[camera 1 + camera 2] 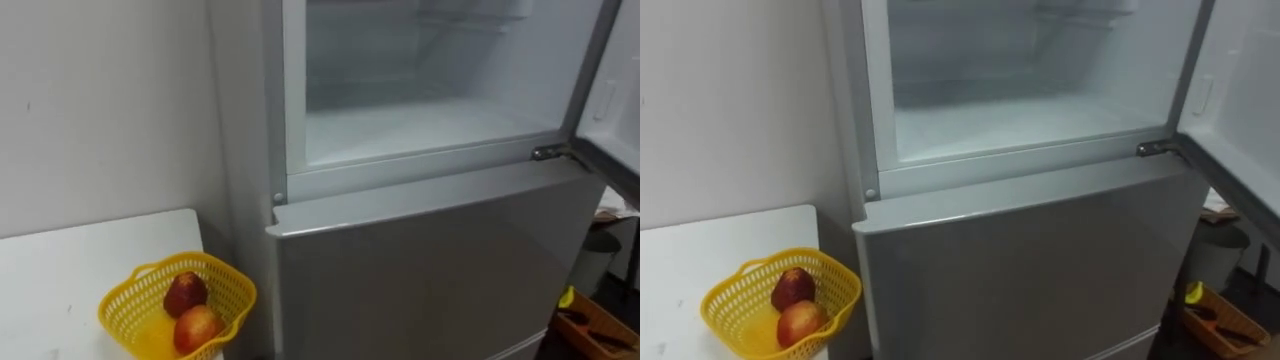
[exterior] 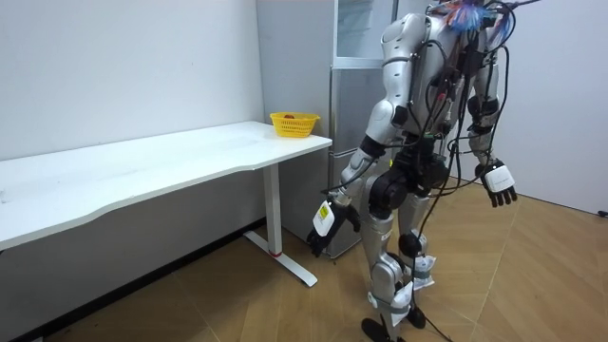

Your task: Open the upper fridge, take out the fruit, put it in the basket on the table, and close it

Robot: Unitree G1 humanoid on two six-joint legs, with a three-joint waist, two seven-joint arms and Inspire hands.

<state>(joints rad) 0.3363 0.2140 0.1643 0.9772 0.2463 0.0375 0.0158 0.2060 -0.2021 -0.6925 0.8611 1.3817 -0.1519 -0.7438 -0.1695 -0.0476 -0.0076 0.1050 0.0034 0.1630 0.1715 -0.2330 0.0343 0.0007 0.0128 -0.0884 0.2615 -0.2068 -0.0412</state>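
Note:
The upper fridge compartment (image 1: 420, 120) stands open in front of me, and its white shelf looks bare. Its door (image 1: 615, 90) is swung out to the right. Below it the grey lower door (image 1: 420, 270) is closed. A yellow basket (image 1: 135, 310) on the white table (image 1: 60, 270) to my left holds two red apples (image 1: 185, 293) (image 1: 198, 327). In the room view I stand facing the fridge (image 2: 356, 85) with both arms hanging. My left hand (image 2: 323, 226) is at thigh height and my right hand (image 2: 499, 182) at hip height, both with relaxed fingers holding nothing.
The table (image 2: 171, 157) runs along the wall at the room view's left, with the basket (image 2: 294, 123) at its fridge end. A dark bin (image 1: 597, 255) and a brown box with small items (image 1: 590, 328) sit on the floor under the open door.

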